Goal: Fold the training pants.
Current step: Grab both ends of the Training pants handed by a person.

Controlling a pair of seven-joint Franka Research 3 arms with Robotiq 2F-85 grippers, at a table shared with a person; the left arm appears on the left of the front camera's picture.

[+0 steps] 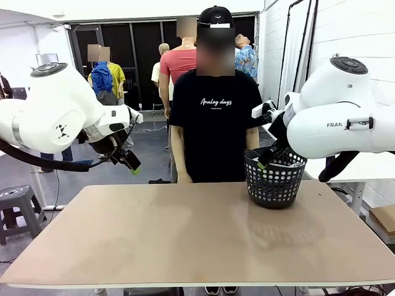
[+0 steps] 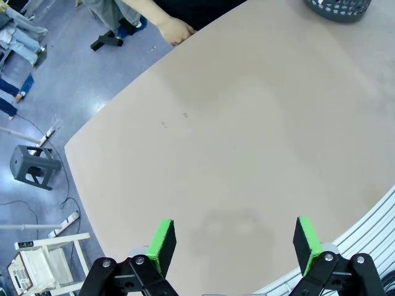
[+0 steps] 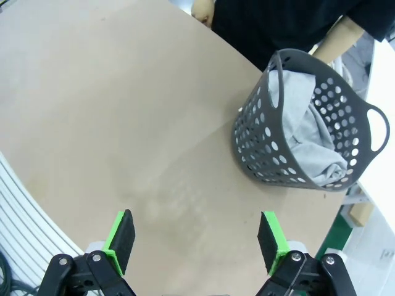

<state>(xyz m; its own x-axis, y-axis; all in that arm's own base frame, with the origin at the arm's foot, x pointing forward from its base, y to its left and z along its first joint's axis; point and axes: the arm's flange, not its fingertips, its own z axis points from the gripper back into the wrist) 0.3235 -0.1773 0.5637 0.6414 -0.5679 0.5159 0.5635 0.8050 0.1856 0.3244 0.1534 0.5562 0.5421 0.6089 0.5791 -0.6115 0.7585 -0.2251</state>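
The light grey training pants lie crumpled inside a black mesh basket at the table's far right; in the front view a bit of grey cloth shows above the basket's rim. My right gripper hangs open above the table, short of the basket; from the front it hovers at the basket's left rim. High over the table's left edge, my left gripper is open and holds nothing, its green pads wide apart.
A person stands at the far side behind the bare tan table, one hand near its edge. The basket is far from my left gripper. A grey stool stands on the floor at left.
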